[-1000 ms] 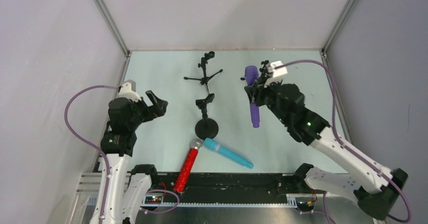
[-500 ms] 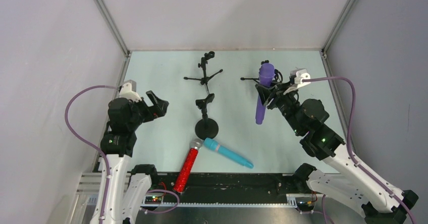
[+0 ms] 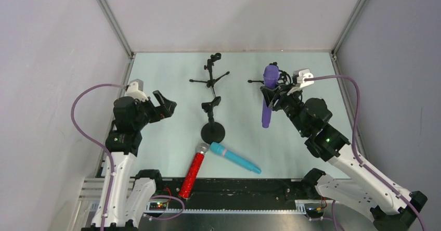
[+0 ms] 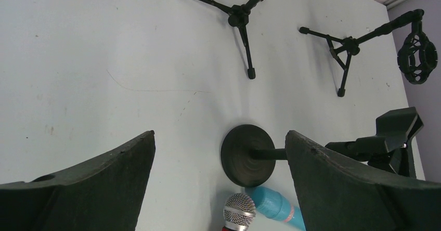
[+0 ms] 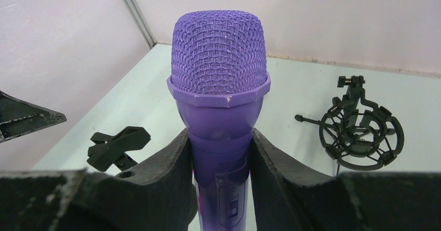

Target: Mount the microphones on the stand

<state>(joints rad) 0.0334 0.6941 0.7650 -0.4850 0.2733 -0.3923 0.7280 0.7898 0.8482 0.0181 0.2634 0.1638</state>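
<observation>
We find the right claw [image 5: 218,161] pinching the purple microphone [image 5: 218,64] head-up over the desk [image 3: 166,69] at one o'clock, presumably to lower its handle into the shock-mount stand [image 5: 358,93] beside it, while the left claw [image 4: 219,137] hangs spread, empty.

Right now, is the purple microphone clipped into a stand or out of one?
Out of one. The right gripper is shut on the purple microphone, and the ring holder beside it is empty.
</observation>
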